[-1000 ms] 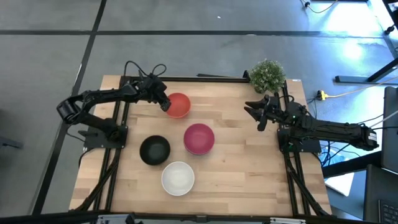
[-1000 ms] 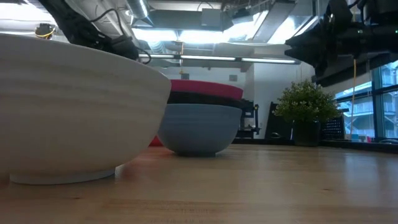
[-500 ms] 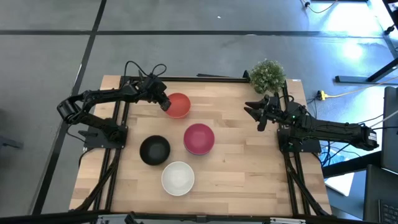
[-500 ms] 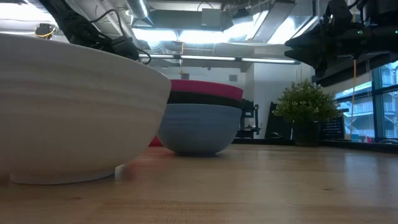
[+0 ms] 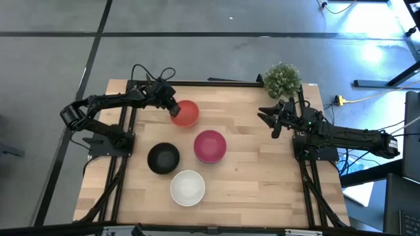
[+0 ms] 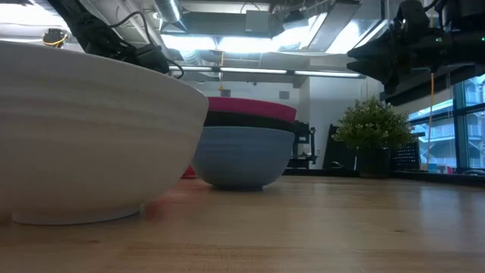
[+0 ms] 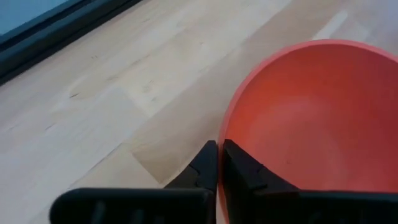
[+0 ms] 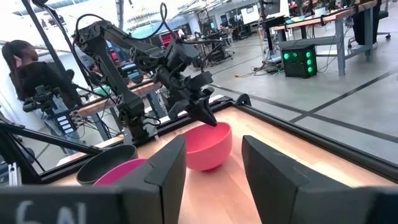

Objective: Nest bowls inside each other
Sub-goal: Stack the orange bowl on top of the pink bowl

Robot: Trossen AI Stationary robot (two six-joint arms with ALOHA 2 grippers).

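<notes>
A red bowl (image 5: pixel 188 113) sits at the far left of the wooden table (image 5: pixel 249 177), with my left gripper (image 5: pixel 174 109) shut on its left rim. Nearer the middle, a magenta bowl (image 5: pixel 210 145) tops a stack (image 6: pixel 244 148) with a black and a blue bowl under it. A single black bowl (image 5: pixel 163 158) and a white bowl (image 5: pixel 188 187) stand toward the near edge. My right gripper (image 5: pixel 268 123) hovers open over the table's right side, holding nothing. My left gripper pinches the red bowl's rim (image 7: pixel 225 127) on the bowl's left side, one finger inside the bowl and one outside. The fingers (image 7: pixel 239 167) slant down from the table's left. The bowl stands upright on the table.
A small green potted plant (image 5: pixel 282 78) stands at the far right corner, just behind my right gripper. The white bowl (image 6: pixel 91 136) fills the low view's left side. Bare wood lies between the bowls and the right arm. A person (image 8: pixel 28 71) is in the room beyond the table.
My left gripper has shut on the red bowl's rim while staying in place. The right arm has kept still.
</notes>
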